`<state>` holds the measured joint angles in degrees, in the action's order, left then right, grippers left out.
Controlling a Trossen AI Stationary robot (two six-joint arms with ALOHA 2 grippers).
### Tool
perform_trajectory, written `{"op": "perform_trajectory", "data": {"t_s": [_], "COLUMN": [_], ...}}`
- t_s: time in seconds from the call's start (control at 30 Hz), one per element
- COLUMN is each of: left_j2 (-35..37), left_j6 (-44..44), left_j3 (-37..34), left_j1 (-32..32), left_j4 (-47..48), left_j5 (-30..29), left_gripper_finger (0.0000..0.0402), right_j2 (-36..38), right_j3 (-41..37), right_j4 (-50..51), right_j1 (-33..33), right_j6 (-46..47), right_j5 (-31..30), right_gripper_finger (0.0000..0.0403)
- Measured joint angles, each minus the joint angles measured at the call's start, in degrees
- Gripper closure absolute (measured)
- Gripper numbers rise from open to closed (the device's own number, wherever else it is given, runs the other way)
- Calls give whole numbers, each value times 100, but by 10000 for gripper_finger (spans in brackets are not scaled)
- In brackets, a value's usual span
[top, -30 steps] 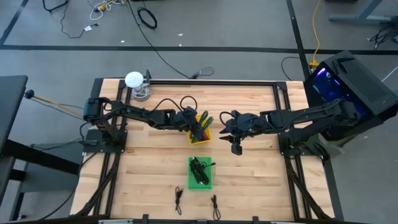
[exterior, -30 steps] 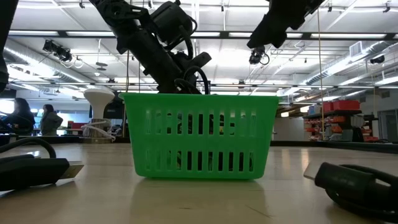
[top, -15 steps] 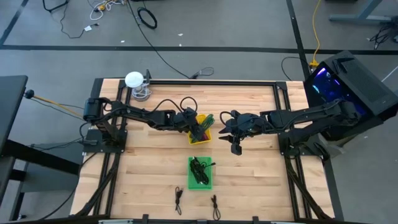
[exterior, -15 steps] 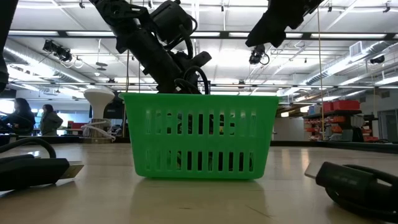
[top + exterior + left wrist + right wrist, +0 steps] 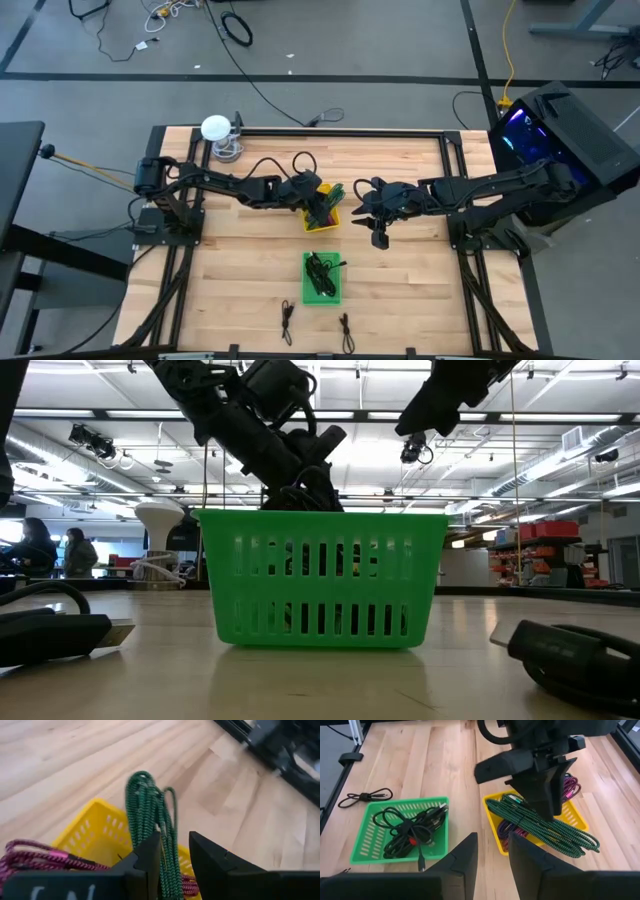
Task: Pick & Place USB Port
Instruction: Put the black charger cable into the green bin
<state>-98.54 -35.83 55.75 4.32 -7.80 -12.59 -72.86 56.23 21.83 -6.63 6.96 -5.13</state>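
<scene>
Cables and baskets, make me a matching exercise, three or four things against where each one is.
Things:
1. green cable
2. black cables
3. pink cable
4. loose cable

Places:
A. on the bare table, beside the green basket
B. inside the yellow basket
C. inside the green basket
D. draped across the yellow basket's rim, under the left gripper

Pairs: 1-D, 2-C, 3-B, 4-A

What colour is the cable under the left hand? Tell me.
Green, braided cable over the yellow basket; clearest in the right wrist view.
</scene>
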Motion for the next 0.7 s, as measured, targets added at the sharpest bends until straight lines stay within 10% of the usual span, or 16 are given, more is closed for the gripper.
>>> {"op": "perform_trajectory", "data": {"t_s": [0.4,0.7], "left_j2": [104,194], "left_j6": [699,963], "left_j3": [3,2], "left_j1": [-293,-1536], "left_j4": [-20,-451], "left_j5": [2708,3051], "left_gripper_finger": [294,294], "right_j2": [0,-2], "right_j3": [0,-622], "right_j4": [304,-74], "right_j1": [0,-683], "right_j6": [367,1555], "right_j5": [302,1739], "right_gripper_finger": [292,292]}}
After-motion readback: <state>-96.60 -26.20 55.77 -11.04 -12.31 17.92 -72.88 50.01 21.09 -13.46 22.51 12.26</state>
